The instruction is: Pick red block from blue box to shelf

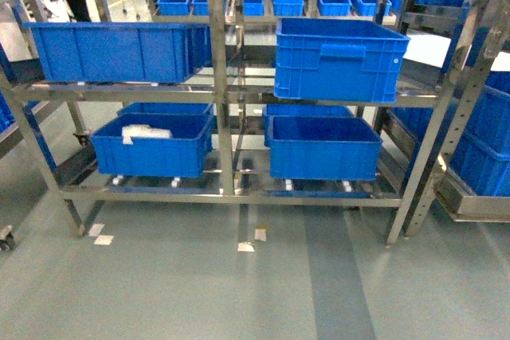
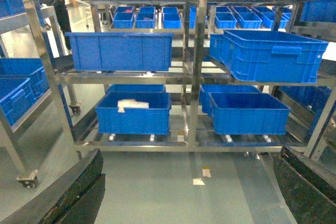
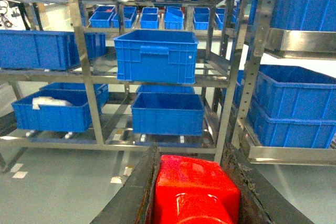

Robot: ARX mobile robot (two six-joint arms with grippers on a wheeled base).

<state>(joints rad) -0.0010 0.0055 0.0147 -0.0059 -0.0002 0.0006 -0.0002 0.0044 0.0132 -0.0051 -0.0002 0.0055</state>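
The red block [image 3: 194, 187], glossy and with its round stud facing the camera, sits clamped between the two dark fingers of my right gripper [image 3: 191, 156], which is shut on it. The shelf [image 3: 84, 77], a tall stainless-steel rack, stands ahead across the floor in all three views, its middle post [image 1: 225, 93] facing me. My left gripper [image 2: 190, 156] is open and holds nothing; its fingers [image 2: 79, 187] frame bare floor in front of the shelf [image 2: 195, 77]. Blue boxes are in view. Neither gripper shows in the head view.
Bright blue ribbed crates [image 1: 339, 57] fill the shelf's tiers. The lower left crate [image 1: 151, 145] holds a white bag. A second rack with crates [image 3: 294, 103] stands on the right. Paper scraps [image 1: 247, 246] lie on the grey floor before the shelf.
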